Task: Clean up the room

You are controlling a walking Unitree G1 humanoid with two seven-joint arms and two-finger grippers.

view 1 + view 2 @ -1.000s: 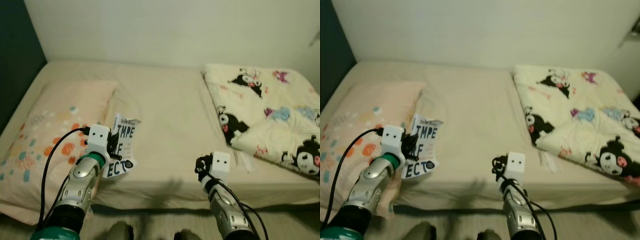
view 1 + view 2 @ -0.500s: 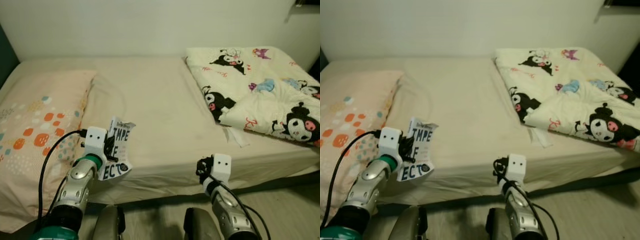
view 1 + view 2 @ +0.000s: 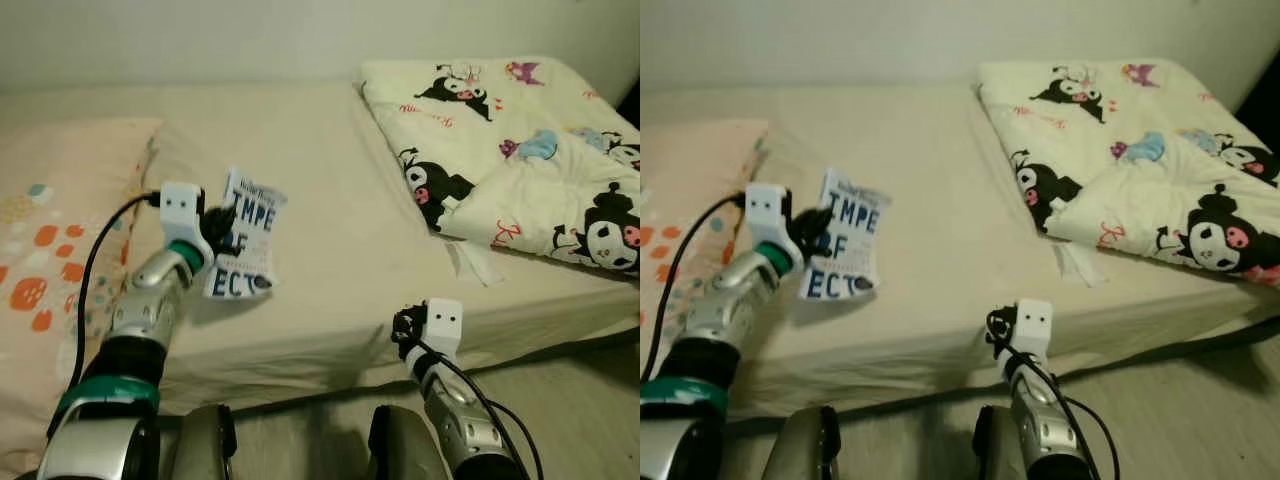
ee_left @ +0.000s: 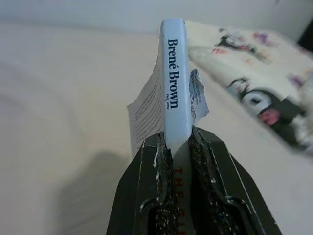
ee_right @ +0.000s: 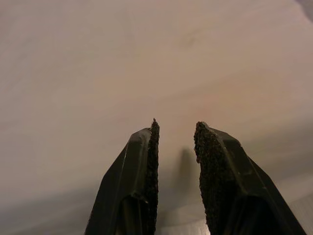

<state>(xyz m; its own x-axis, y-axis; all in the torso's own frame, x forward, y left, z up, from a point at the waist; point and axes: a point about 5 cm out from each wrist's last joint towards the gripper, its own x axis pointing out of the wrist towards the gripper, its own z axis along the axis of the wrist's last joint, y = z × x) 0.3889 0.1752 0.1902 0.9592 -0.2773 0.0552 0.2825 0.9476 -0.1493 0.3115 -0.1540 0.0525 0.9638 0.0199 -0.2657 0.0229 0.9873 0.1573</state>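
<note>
A white paperback book (image 3: 244, 246) with large dark blue letters hangs upright above the bed (image 3: 330, 180), near its left half. My left gripper (image 3: 218, 228) is shut on it; in the left wrist view the spine (image 4: 175, 83) reads "Brené Brown" and stands clamped between the two black fingers (image 4: 203, 156). My right gripper (image 3: 404, 328) hovers low at the bed's front edge. Its fingers (image 5: 210, 147) stand slightly apart with nothing between them, pointing at the cream sheet.
A peach pillow (image 3: 45, 230) with orange and teal dots lies at the bed's left. A cream cartoon-print blanket (image 3: 520, 150) is folded on the right half. Pale wall runs behind. Wooden floor (image 3: 590, 400) shows at the lower right, my feet (image 3: 205, 445) below.
The camera has swung right and dipped. My left arm has reached forward, carrying the book further over the bed. The right gripper has come down at the bed's edge.
</note>
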